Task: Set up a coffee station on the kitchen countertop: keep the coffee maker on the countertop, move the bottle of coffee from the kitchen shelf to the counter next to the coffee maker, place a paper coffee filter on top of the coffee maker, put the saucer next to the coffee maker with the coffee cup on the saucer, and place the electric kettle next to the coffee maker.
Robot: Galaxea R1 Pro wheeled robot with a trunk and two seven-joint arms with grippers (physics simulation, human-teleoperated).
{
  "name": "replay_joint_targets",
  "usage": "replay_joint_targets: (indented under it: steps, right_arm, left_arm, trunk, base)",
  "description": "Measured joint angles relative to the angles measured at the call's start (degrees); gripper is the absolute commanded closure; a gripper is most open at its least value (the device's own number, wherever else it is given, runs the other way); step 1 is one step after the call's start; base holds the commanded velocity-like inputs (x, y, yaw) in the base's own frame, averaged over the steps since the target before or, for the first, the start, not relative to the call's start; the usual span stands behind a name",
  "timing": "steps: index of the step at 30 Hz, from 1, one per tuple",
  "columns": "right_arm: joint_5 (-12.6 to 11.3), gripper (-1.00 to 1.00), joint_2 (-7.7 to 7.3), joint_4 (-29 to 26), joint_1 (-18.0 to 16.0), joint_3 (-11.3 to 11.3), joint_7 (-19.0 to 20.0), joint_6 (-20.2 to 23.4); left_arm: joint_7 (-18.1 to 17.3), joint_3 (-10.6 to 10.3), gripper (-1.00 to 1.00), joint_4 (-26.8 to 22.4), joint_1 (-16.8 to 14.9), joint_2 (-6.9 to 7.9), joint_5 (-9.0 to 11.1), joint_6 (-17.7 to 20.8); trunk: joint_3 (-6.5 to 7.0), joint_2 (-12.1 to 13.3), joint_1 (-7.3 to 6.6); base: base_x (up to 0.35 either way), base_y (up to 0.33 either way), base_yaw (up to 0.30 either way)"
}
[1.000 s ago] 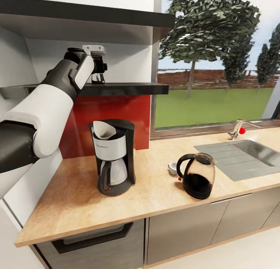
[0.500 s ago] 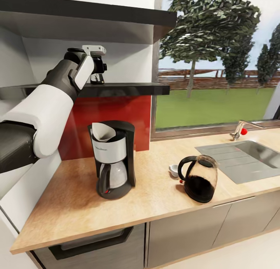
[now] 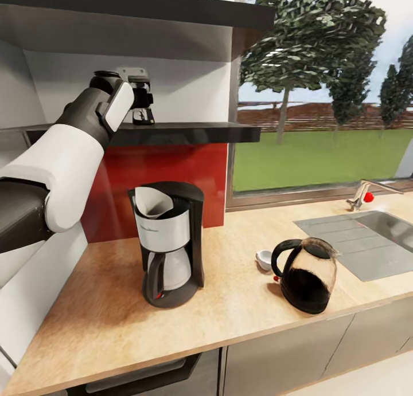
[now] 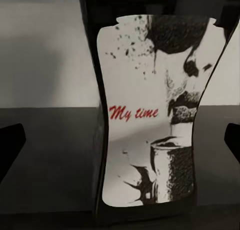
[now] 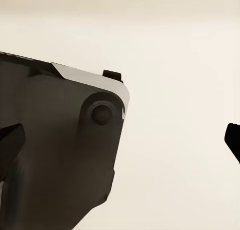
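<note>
At the kitchen shelf (image 3: 189, 131), the left gripper (image 3: 139, 101) frames the bottle of coffee (image 4: 155, 115) with jaws spread and not yet closed, a clumsy squeeze liable to topple it onto the filter-topped coffee maker (image 3: 167, 241) on the counter (image 3: 241, 304), electric kettle (image 3: 307, 275) near the counter's front edge.

Red backsplash (image 3: 172, 178), window (image 3: 321, 98), sink (image 3: 367, 241)
</note>
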Motion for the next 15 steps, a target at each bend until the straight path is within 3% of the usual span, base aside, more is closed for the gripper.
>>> replay_joint_targets:
  steps: [15]
  right_arm:
    - [-0.01, -1.00, -0.05, 0.00, 0.01, -0.06, -0.01, 0.00]
  left_arm:
    - [0.00, -0.09, -1.00, -0.01, 0.00, 0.00, 0.00, -0.01]
  trunk:
    - [0.00, -0.01, 0.01]
  base:
    - [0.017, 0.012, 0.000]
